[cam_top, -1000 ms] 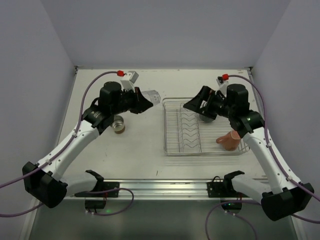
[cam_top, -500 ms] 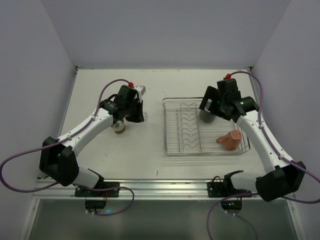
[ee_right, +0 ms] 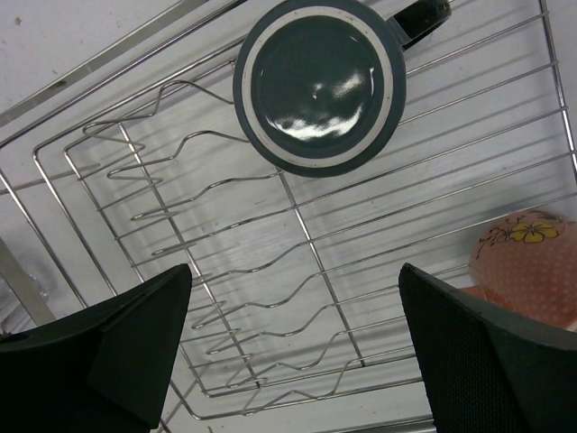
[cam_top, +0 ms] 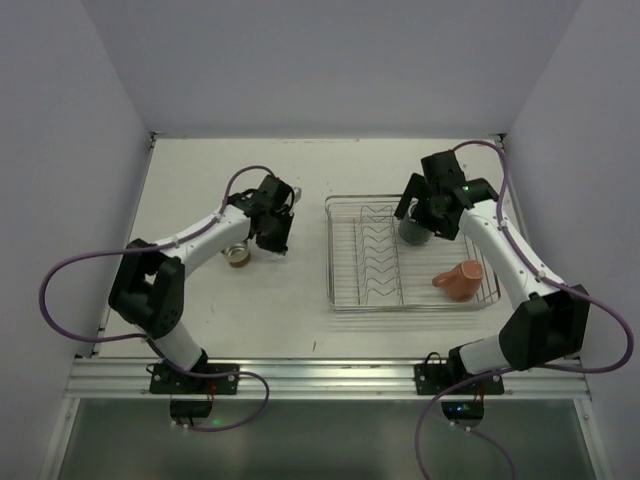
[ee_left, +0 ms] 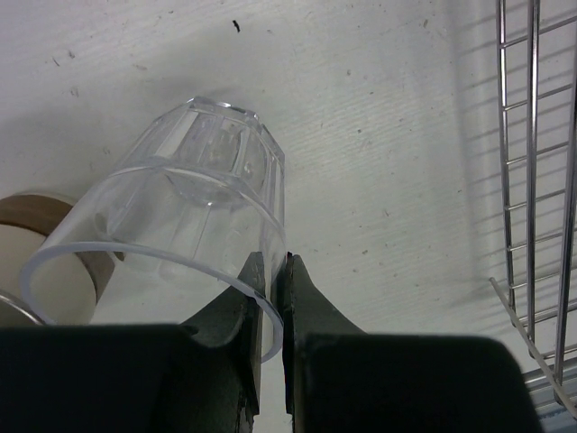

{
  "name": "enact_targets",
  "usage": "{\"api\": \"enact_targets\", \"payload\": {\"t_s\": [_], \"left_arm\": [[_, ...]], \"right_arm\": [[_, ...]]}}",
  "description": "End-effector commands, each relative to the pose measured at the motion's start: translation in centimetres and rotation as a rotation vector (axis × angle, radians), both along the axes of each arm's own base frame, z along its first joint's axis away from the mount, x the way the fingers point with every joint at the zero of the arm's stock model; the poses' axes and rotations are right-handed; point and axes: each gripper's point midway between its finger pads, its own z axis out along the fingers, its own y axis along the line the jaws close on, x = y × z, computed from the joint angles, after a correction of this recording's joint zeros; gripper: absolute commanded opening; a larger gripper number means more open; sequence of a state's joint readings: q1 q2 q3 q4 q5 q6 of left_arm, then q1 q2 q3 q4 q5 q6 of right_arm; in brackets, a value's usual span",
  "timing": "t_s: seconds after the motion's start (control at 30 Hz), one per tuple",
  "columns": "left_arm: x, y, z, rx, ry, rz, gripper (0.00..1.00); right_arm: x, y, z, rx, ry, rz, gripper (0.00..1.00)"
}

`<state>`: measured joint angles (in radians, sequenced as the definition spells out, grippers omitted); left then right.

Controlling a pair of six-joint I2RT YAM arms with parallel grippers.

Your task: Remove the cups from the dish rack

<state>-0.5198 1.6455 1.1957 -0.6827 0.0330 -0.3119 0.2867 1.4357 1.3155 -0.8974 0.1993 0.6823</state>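
**Left fingers clamped on tumbler, right fingers spread over rack**

The left gripper [ee_left: 269,275] pinches the rim of a clear tumbler [ee_left: 194,212], one finger inside and one outside. A cream cup with brown band [ee_left: 41,239] stands just beside it. The right gripper [ee_right: 296,271] hangs over the dish rack [ee_right: 311,244] with its fingers wide apart. The upturned dark grey mug [ee_right: 315,86] sits ahead between them, and the salmon-pink cup [ee_right: 527,257] lies beside one finger.

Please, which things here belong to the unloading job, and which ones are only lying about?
Of the job: rack; mug and pink cup inside it; tumbler, gripped by the left hand; cream cup on the table.
Merely there: the table itself; the rail at its near edge.
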Motion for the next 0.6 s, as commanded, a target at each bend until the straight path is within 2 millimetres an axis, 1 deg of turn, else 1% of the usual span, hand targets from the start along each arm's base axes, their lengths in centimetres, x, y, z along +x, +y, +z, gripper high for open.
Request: {"api": "enact_targets", "payload": {"t_s": [0.0,0.17,0.27,0.5,0.53,0.57], "left_arm": [[1.6,-1.0,1.4,-0.001,-0.059,-0.033,0.00],[2.1,-1.3,0.9,0.015,-0.051,-0.039,0.00],[2.3,-1.3,0.6,0.020,-0.047,-0.035,0.11],[2.3,-1.3,-0.3,0.031,-0.030,-0.044,0.17],[2.4,-1.3,-0.3,0.032,-0.031,-0.045,0.18],[2.4,-1.4,-0.3,0.032,-0.032,-0.046,0.23]], "right_arm": [[1.2,-0.1,1.0,0.019,-0.056,-0.049,0.99],[1.4,-0.2,0.2,0.014,-0.038,-0.058,0.99],[1.6,-0.3,-0.3,0.016,-0.030,-0.069,0.99],[1.9,-0.6,-0.6,0.031,-0.036,-0.098,0.99],[1.7,-0.7,-0.8,0.031,-0.033,-0.099,0.99],[1.8,-0.7,-0.8,0.034,-0.033,-0.100,0.99]]}}
